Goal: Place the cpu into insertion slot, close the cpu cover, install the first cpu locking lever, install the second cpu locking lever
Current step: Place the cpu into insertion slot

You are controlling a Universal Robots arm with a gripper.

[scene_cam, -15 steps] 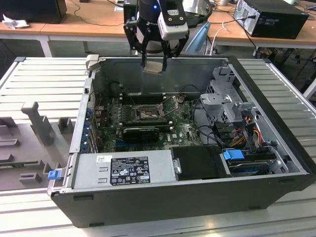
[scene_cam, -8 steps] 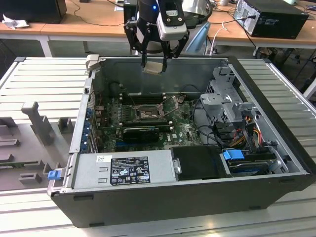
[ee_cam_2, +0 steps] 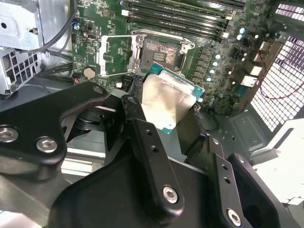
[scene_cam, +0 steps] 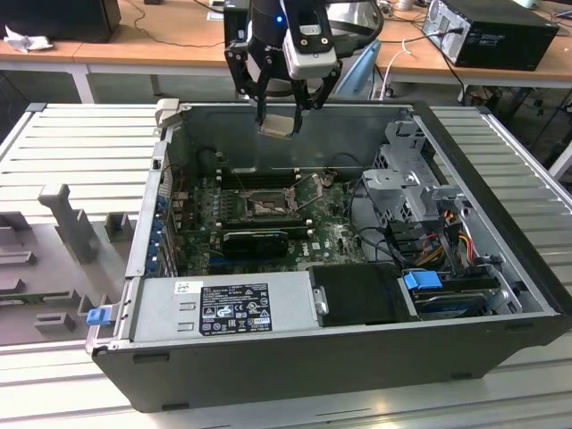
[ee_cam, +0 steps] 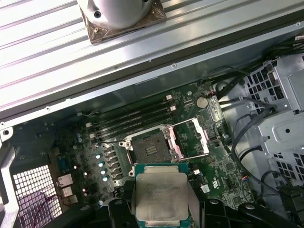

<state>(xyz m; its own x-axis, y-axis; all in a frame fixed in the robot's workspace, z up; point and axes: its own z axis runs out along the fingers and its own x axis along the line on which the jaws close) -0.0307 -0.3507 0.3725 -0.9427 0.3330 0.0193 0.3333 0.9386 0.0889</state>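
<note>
My gripper (scene_cam: 279,118) hangs above the open computer case (scene_cam: 500,232), shut on the cpu (scene_cam: 278,124), a thin square chip with a pale silvery face. Both wrist views show the cpu (ee_cam_2: 167,97) (ee_cam: 160,195) pinched by its edges between the black fingers (ee_cam_2: 134,111). It is held above the green board, clear of it. The insertion slot (ee_cam: 151,147) (ee_cam_2: 162,49) (scene_cam: 266,207) lies bare with its dark centre exposed. The cpu cover (ee_cam: 191,137) (ee_cam_2: 114,54), a silver frame with a square window, is swung open beside the slot.
A long black card (scene_cam: 255,239) lies just in front of the slot, with memory slots (ee_cam: 133,116) behind it. A power supply (scene_cam: 223,308) fills the case's front. A drive cage (scene_cam: 411,179) and cables (scene_cam: 447,232) crowd the exterior view's right.
</note>
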